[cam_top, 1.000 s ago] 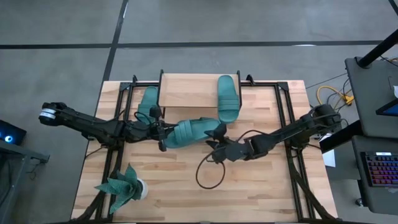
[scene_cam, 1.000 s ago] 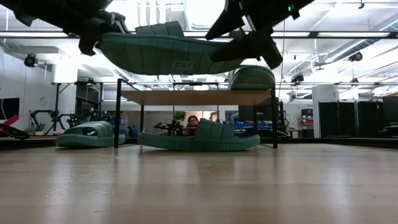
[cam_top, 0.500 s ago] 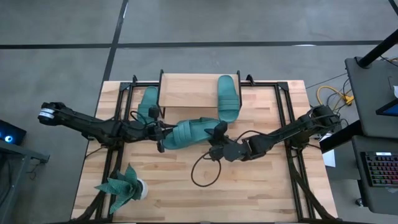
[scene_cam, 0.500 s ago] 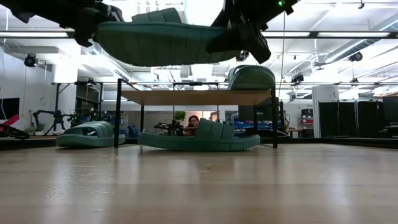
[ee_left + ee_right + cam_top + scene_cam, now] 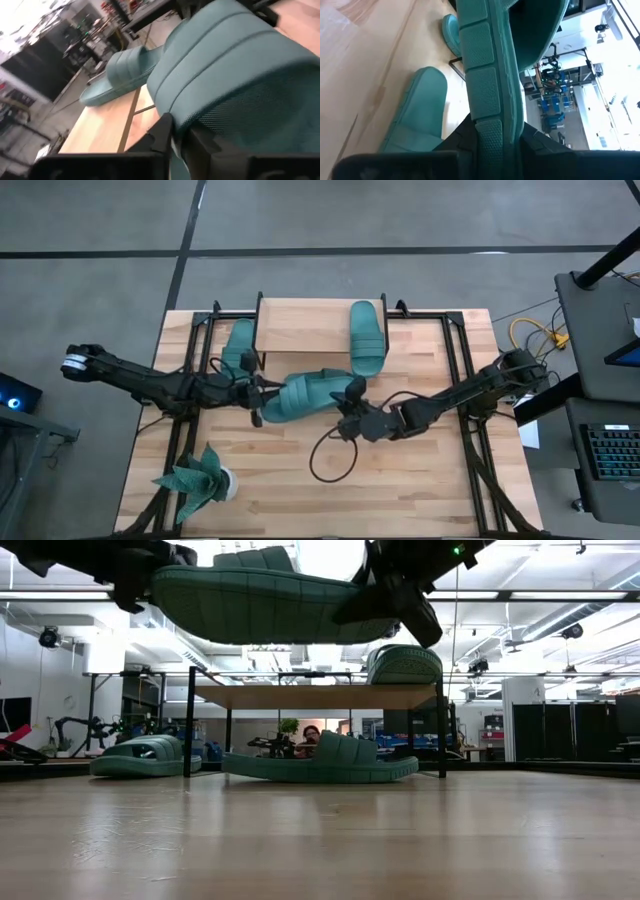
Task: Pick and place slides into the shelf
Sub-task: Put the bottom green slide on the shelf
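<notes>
Airborne slide [image 5: 305,393] lies lengthwise across the table, seemingly pinched between left end effector [image 5: 258,393] and right end effector [image 5: 350,398].

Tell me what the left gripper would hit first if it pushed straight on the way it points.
The left gripper points across the table toward the right gripper, with the held slide between them. Past the slide, it would probably meet that gripper first.

arms: two, dark, slim, jointed | left arm [image 5: 140,380]: white cap at its base, perhaps | cable: black loop [image 5: 330,465]
</notes>
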Controlling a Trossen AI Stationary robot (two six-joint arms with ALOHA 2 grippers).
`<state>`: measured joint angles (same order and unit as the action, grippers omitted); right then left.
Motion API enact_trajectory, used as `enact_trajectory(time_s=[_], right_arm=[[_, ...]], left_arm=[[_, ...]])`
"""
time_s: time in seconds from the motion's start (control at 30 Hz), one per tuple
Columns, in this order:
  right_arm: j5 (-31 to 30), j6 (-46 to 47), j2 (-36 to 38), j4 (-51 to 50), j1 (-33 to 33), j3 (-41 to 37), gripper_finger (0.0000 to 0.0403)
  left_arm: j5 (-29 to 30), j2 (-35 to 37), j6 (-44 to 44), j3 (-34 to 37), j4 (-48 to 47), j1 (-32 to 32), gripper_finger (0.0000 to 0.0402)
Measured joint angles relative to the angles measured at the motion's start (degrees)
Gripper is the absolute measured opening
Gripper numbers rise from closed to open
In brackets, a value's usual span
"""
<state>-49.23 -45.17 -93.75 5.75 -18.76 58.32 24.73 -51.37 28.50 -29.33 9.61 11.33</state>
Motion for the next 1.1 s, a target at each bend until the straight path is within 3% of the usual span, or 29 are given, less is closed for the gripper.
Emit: enact_trajectory(time_s=[0.3, 0.47, 0.57, 0.73, 1.0, 1.1], right_arm=[[-0.4, -2.7, 3.1, 0.2, 0.1, -0.7, 0.0054], [-0.5, -2.3, 5.7, -0.1, 0.4, -2.6, 0.0054], [-0.6, -1.8, 7.6, -0.1, 0.8, -4.5, 0.0054], [-0.5, -0.3, 11.2, 0.0, 0.9, -6.7, 0.0054], [-0.1, -0.2, 18.2, 0.2, 1.2, -8.8, 0.0054], [3.5, 1.0, 20.2, 0.4, 1.6, -9.6, 0.0054]], left_arm=[[-1.5, 3.4, 9.6, -2.8, 0.9, 0.1, 0.0194], [-1.3, 8.3, 12.8, -4.2, -0.4, 0.2, 0.0252], [-0.9, 12.0, 17.9, -4.9, -2.2, 0.9, 0.0266], [-1.2, 15.5, 18.3, -3.8, -3.0, 2.4, 0.0269], [-2.0, 10.9, 18.5, -2.4, -3.0, 4.1, 0.027], [-1.4, 8.2, 18.9, -2.8, -1.7, 4.2, 0.027]])
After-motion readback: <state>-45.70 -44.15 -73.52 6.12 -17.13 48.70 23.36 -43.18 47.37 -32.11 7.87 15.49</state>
